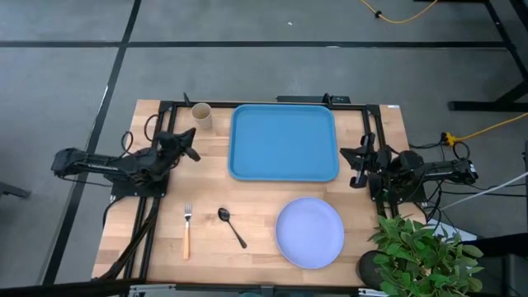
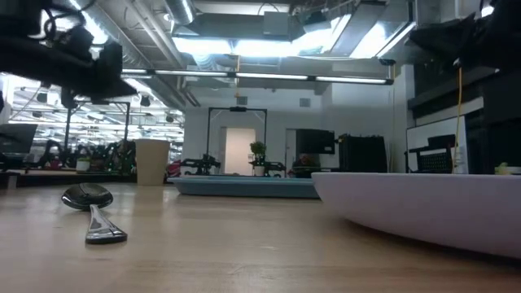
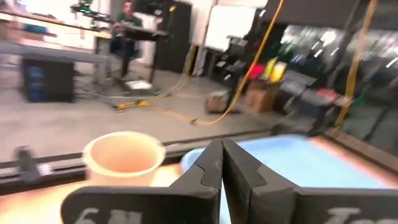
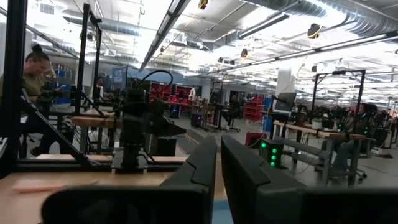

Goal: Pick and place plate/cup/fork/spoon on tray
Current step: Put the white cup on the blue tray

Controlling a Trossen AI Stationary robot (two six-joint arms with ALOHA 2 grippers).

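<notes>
Looking straight down, the blue tray (image 1: pixel 284 142) lies bare in the middle of the wooden worktop (image 1: pixel 157 239), with the tan cup (image 1: pixel 201 115) standing just off its far left corner. Nearer the front edge lie the orange-handled fork (image 1: pixel 187 229), the dark spoon (image 1: pixel 231 224) beside it, and the lavender plate (image 1: pixel 309 233) in front of the tray's right half. The left pincer (image 1: pixel 191 149) sits left of the tray, the right pincer (image 1: pixel 356 163) at the tray's right rim; neither touches any tableware. From worktop level, the spoon (image 2: pixel 94 207) lies close by, the plate (image 2: pixel 423 203) fills the right side, and the cup (image 2: pixel 152 162) and tray (image 2: pixel 248 186) stand farther back. Past the left wrist, the left pincer (image 3: pixel 222 163) has its fingers pressed together, gripping nothing, with the cup (image 3: pixel 122 156) and tray (image 3: pixel 292 155) ahead. Past the right wrist, the right pincer (image 4: pixel 218 163) is nearly pressed together, a thin gap showing, and holds nothing.
</notes>
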